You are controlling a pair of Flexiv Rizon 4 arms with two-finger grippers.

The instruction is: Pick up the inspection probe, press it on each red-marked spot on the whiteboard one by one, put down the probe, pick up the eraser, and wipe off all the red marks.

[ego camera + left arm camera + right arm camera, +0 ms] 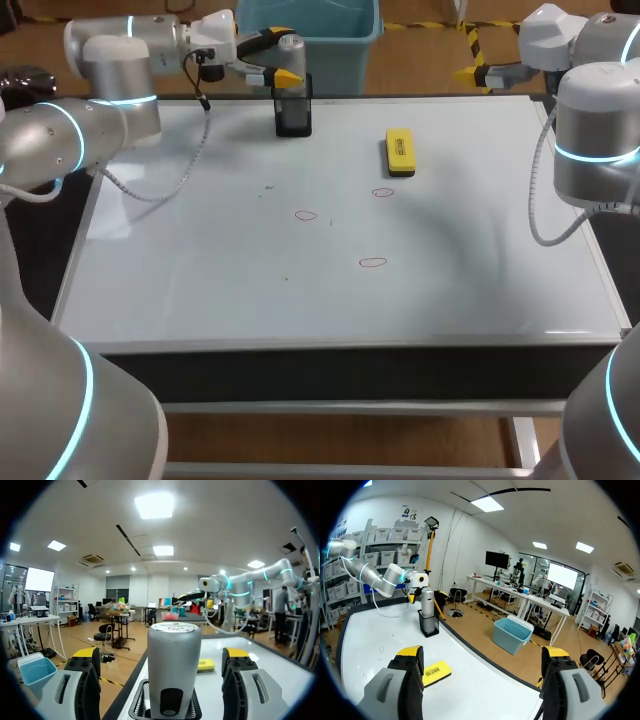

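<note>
At the far edge of a large white whiteboard (200, 290) laid flat as the table top, a smooth, silver-grey cylindrical inspection probe (291, 58) stands upright in a small black mesh holder (293, 115). The left gripper (283, 57) is level with the probe's upper body, one yellow-tipped finger on each side. In the left wrist view a clear gap shows on both sides, so the claw is wide open and grips nothing. The right gripper (482, 652) hangs off the board's right side, equally spread and empty. A flat yellow block eraser (399, 152) lies on the board to the right of the holder, and three small red marks (306, 215) are drawn nearer the middle, well apart from each other. The probe looks rigid and fairly light, but its rounded, polished wall is likely slippery. The best hold seems to be square across the bare body above the holder's rim, then a straight lift so it does not snag the mesh.
</note>
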